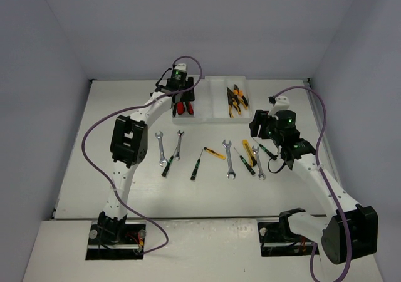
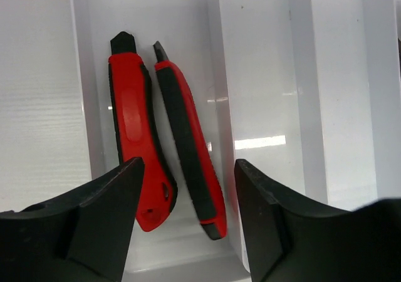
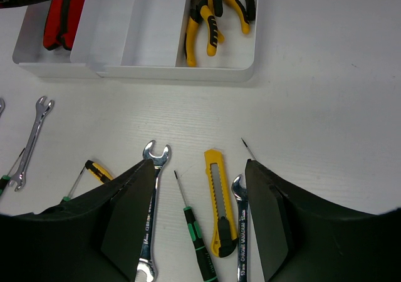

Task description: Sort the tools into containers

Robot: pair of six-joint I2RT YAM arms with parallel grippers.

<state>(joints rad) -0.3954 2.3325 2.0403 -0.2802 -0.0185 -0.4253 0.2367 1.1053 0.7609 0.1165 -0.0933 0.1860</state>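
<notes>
The left gripper, jaws apart and empty, hangs over two red cutters lying in the left-end slot of the tray at the far edge of the bench, a drop seemingly done; next, the right gripper, likewise parted and empty, must lower and close on the yellow cutter lying mid-bench.

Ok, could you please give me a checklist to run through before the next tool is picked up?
1. Left gripper empty: ok, fingers open above the red cutters in the tray's end slot.
2. Right gripper ready: ok, fingers open, holding nothing.
3. Yellow cutter beneath it: ok, lying flat on the table.
4. Room around it: not ok, a screwdriver and a wrench lie close alongside.
5. Free slots: ok, the two middle ones look empty.
</notes>
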